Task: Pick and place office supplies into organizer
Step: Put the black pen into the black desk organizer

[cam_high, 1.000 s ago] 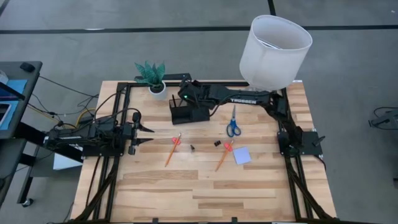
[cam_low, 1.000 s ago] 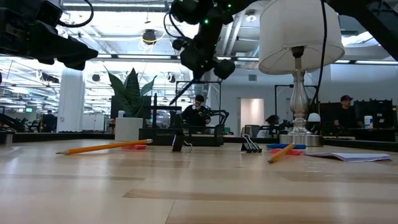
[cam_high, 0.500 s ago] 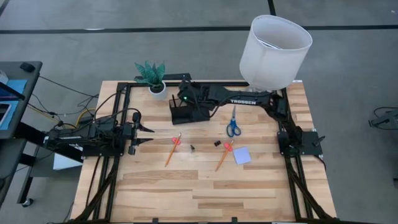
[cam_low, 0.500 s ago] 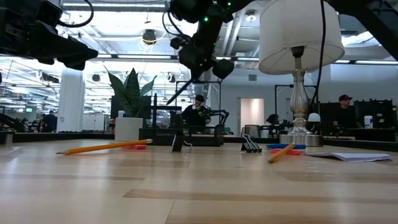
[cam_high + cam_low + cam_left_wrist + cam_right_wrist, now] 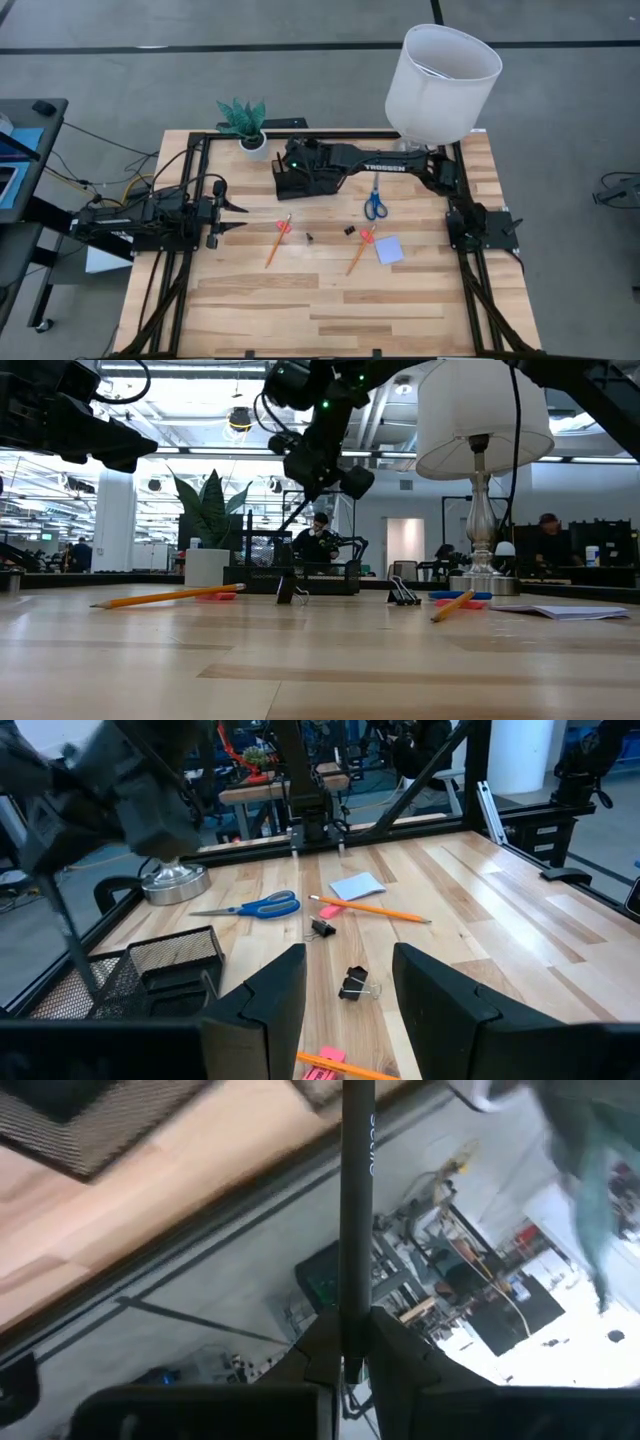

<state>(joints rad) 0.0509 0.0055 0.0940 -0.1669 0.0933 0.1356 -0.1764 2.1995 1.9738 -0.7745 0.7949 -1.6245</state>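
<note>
Reading "TROSSEN" on its arm, the right end effector [image 5: 345, 1342] grips the black pen [image 5: 355, 1200] above the organizer [image 5: 296, 180].

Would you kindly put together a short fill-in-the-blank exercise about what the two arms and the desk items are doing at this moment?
1. The right claw is shut on a thin black ____, above the small black mesh organizer.
2. The blue-handled scissors lie on the wooden ____.
3. The left claw hangs ____, holding nothing.
4. The pale blue square note pad lies beside an orange ____.

Missing words: pen; table; open; pencil
</note>
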